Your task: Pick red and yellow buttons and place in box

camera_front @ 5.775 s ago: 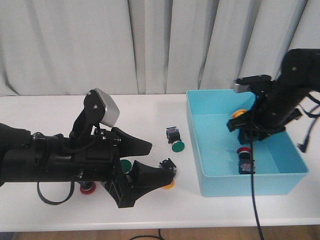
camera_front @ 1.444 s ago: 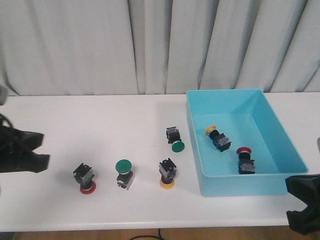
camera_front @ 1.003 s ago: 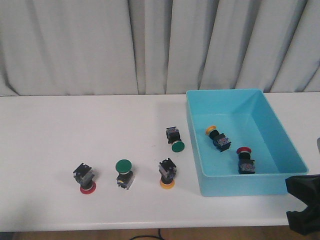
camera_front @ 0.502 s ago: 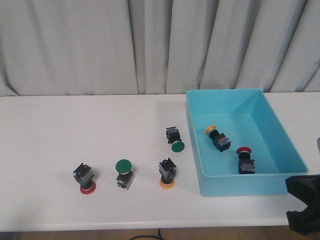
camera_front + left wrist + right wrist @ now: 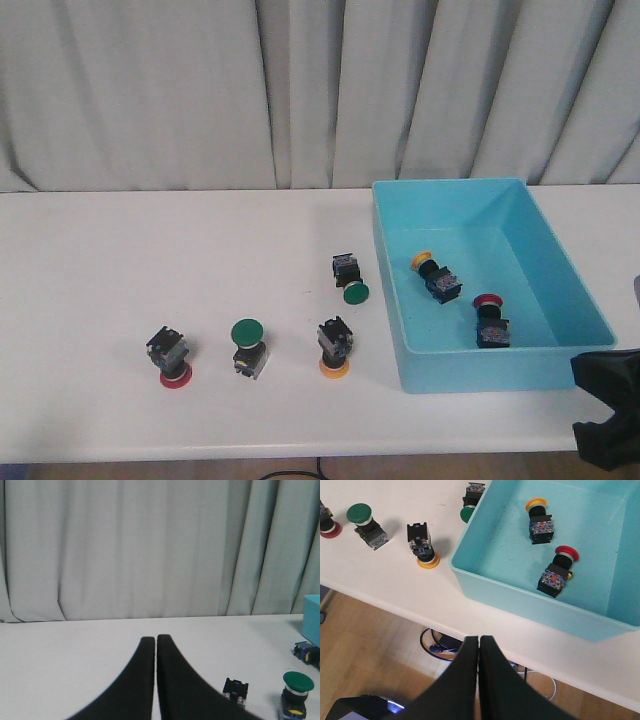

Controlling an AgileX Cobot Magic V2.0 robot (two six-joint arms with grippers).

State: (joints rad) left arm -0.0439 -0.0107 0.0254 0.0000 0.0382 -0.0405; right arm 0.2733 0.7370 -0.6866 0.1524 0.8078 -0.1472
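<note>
With both my left gripper (image 5: 151,645) and right gripper (image 5: 479,645) pressed together and empty, I'd spread one wide over the yellow button (image 5: 335,352) just beside the box (image 5: 400,330), then the red button (image 5: 171,360) farther off.

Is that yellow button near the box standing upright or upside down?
Upside down: the yellow button rests on its cap, body pointing up.

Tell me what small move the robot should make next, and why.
Probably send the left tool, shut and empty, toward the yellow button standing cap-down on the table just left of the box. One yellow and one red button already lie inside; this one and a red button farther left remain out.
</note>
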